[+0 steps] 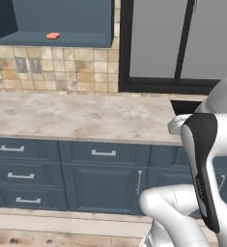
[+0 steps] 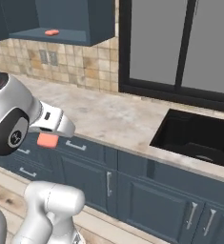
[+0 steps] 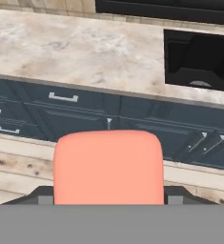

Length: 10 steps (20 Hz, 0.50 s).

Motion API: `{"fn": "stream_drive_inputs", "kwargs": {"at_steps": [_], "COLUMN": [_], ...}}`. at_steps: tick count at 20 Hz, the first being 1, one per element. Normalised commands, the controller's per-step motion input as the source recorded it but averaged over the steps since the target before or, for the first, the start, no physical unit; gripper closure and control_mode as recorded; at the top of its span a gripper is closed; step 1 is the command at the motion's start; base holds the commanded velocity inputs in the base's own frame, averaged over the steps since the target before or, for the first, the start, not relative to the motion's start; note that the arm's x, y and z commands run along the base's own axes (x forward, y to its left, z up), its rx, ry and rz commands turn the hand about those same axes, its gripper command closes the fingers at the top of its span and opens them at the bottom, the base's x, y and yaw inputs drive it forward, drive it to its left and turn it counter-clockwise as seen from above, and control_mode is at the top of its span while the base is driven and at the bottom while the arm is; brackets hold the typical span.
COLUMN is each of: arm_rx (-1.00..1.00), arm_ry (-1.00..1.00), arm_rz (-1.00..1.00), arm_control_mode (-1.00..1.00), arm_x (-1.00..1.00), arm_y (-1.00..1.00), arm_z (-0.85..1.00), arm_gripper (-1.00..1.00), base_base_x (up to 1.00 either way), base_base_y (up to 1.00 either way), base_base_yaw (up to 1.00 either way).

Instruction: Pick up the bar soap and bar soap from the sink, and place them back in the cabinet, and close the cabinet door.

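One bar soap (image 3: pixel 108 167) sits clamped between the gripper's (image 3: pixel 108 200) fingers, which are closed against its two sides; in the hand view the salmon block rises from between the dark fingertips (image 3: pixel 39 196) and covers the lower middle of the picture. In the right base view the same bar (image 2: pixel 47 140) shows as a small orange-red piece just under the end of the white arm, in front of the counter's front edge and level with the top drawers. The hand hangs out in the room, off the counter, above the wooden floor (image 3: pixel 18 171).

The other bar soap (image 1: pixel 53 35) lies flat on the bottom shelf of the open cabinet (image 1: pixel 62 38), about midway along the shelf and near its front edge; the right base view shows it there as well.

The sink (image 2: pixel 199 136) is set into the right end of the counter (image 1: pixel 81 113), below the window (image 2: pixel 180 47). Its black basin holds a pale round drain (image 2: pixel 205 156) near the front wall.

Under the counter run blue drawers (image 1: pixel 21 176) and lower doors (image 2: pixel 89 183) with silver handles.
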Motion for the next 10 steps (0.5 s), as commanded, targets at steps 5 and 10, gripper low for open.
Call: {"fn": "stream_drive_inputs", "kwargs": {"at_steps": [5,10], "arm_rx": [0.00,0.00], "arm_ry": [0.00,0.00], "arm_rz": [0.00,0.00], "arm_control_mode": [1.00,1.00], "arm_x": [0.00,0.00], "arm_y": [0.00,0.00], "arm_z": [0.00,0.00], "arm_gripper": [1.00,1.00], "base_base_x": [-0.01,0.06], "base_base_y": [0.58,0.41], "base_base_yaw": [0.15,0.02]}}
